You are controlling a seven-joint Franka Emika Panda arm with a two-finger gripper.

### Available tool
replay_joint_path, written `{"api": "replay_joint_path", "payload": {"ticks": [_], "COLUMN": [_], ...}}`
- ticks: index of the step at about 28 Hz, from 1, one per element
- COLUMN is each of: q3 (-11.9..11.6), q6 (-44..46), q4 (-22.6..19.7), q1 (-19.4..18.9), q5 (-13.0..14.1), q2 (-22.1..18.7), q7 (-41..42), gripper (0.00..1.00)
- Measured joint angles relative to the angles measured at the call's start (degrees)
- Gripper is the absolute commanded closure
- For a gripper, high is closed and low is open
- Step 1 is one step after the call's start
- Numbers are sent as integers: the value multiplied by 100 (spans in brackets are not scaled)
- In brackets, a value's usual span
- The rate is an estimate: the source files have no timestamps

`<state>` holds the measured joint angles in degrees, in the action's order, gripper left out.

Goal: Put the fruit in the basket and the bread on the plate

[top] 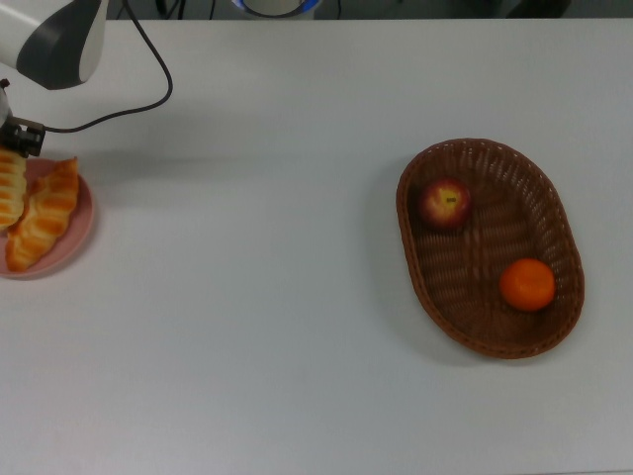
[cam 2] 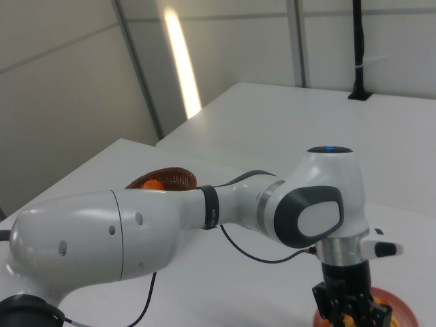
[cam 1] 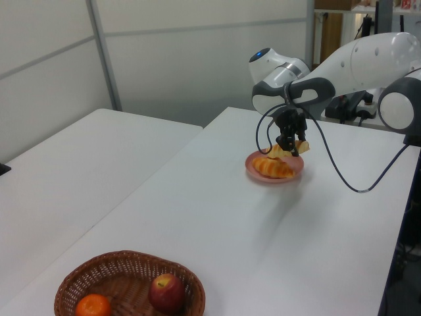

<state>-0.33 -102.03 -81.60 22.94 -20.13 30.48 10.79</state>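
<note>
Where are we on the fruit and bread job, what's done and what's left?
Fruit looks done: the apple and the tangerine both lie in the wicker basket. One loaf, the croissant-shaped one, lies on the pink plate. In hand: the gripper holds the ridged loaf over the plate's edge at the top view's left. Left: set that loaf down and release it.

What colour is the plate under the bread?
Pink; the plate shows best in the top view, at the top view's left edge.
</note>
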Motion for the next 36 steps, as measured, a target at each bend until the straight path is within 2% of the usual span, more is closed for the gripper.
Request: {"api": "replay_joint_path", "payload": {"ticks": [4,9,12,18,23,26,36], "q3": [9,45,55,124,202,206,268], "q6": [-26,-37,-16,380,451,452,514], "q4": [56,229,284,284,274,273,273], "q1": [-1,-69,-223,-645,-1116,-1273,-1330], "q5": [213,852,1202,1658,1698,1700,1744], "q2": [-17,-178,-439,-941,-1119,-1147,-1212], "q7": [0,0,1,0,-4,-7,0], "gripper": [0,0,0,0,0,0,0]}}
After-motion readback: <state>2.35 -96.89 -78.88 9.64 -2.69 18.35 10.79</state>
